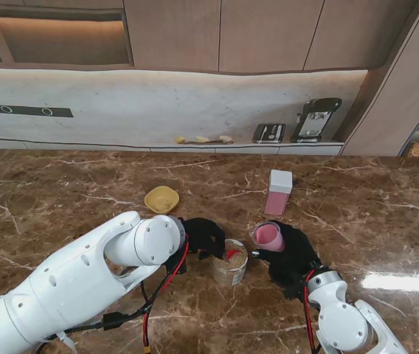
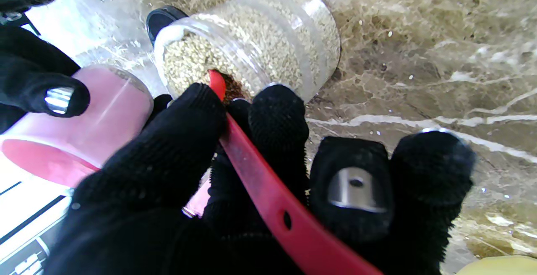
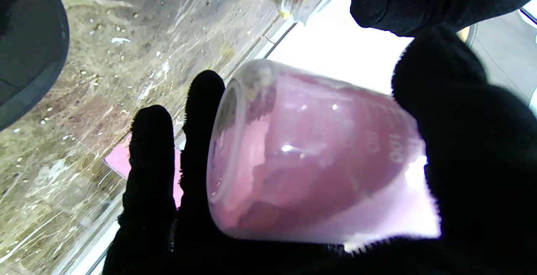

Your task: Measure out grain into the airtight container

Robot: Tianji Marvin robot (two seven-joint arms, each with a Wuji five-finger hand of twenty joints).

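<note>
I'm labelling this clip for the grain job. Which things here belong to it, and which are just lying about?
In use:
left hand, holding the red scoop
clear grain jar
right hand, holding the pink measuring cup
pink container with white lid

Lying about:
yellow dish
countertop appliances by the wall

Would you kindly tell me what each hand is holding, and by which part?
Left hand grips the red plastic scoop by its handle; right hand clasps the pink translucent measuring cup around its side wall.
</note>
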